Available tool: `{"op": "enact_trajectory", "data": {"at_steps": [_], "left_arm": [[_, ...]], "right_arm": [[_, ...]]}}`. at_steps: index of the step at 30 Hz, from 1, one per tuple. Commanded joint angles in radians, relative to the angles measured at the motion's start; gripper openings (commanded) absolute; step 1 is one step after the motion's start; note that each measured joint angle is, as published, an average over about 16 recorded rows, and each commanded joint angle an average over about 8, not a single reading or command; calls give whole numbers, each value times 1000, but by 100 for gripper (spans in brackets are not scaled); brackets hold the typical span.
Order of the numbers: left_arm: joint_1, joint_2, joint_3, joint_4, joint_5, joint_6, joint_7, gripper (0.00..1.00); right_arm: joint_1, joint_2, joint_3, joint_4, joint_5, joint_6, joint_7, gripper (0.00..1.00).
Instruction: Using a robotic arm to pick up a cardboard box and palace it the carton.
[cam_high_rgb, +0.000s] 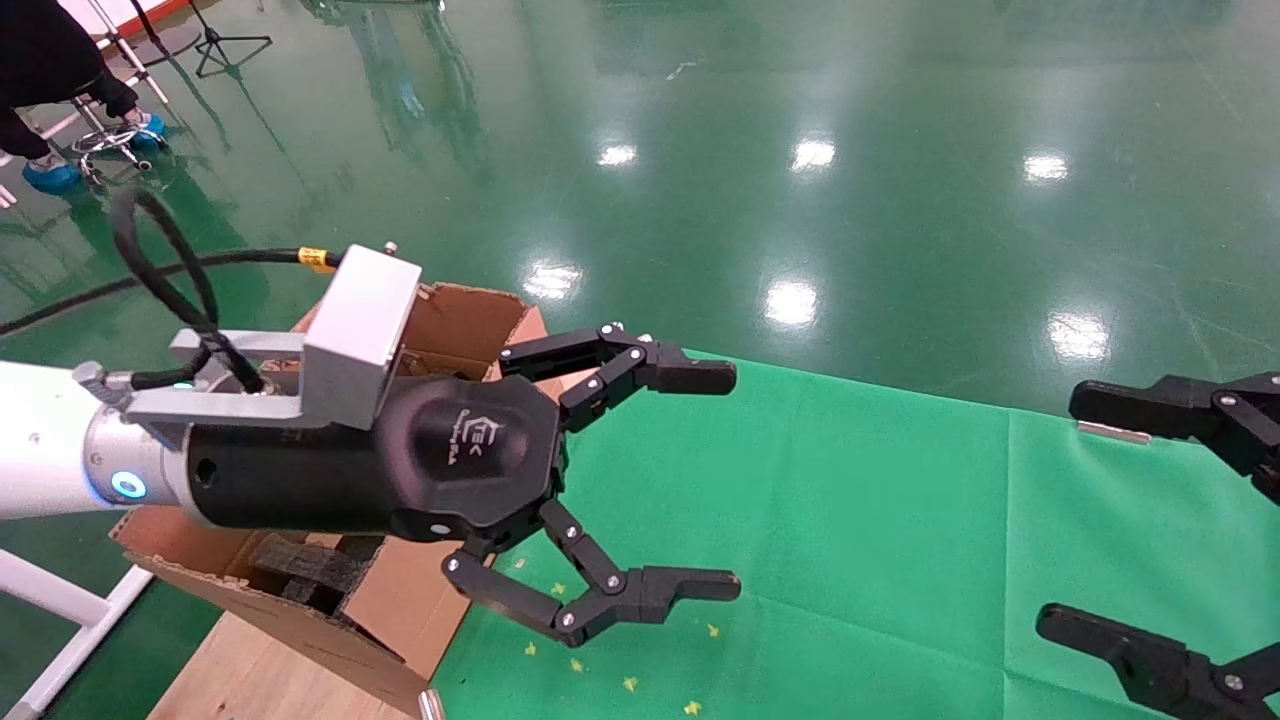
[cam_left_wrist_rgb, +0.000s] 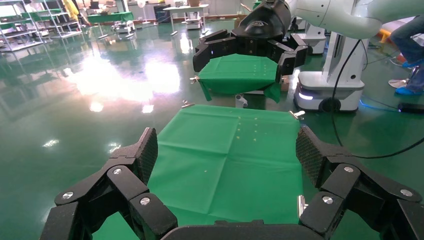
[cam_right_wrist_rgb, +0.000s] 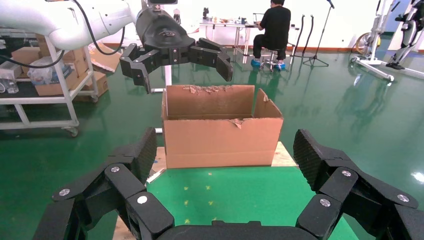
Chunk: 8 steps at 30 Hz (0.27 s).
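Here the biggest thing is the shiny green floor, which runs far off behind everything. In front of it lies the table with its green cloth, right under the left tool. Little yellow bits lie on the cloth just below that tool.

The carton sits behind and under the left arm, at the table's end. In the head view the arm covers most of it, so only a back flap, a side wall and some black foam inside can be seen. In the right wrist view the carton shows much better: it is open at the top, with torn flap edges, and the left tool hangs over it.

The left tool has its two black fingers spread wide, with nothing between them. It points out over the cloth, away from the carton.

The right tool is at the far side of the table, well apart from the left one. It is cut off by the picture's edge in the head view, but its fingers are wide apart too and hold nothing.

The small cardboard box cannot be seen anywhere in these views.

A person in black sits at a desk far behind the carton.
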Motion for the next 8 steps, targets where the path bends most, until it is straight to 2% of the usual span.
{"op": "enact_trajectory", "data": {"at_steps": [1,8], "left_arm": [[0,0,0,0,0,0,0,100],[0,0,0,0,0,0,0,100]], "right_arm": [[0,0,0,0,0,0,0,100],[0,0,0,0,0,0,0,100]]}}
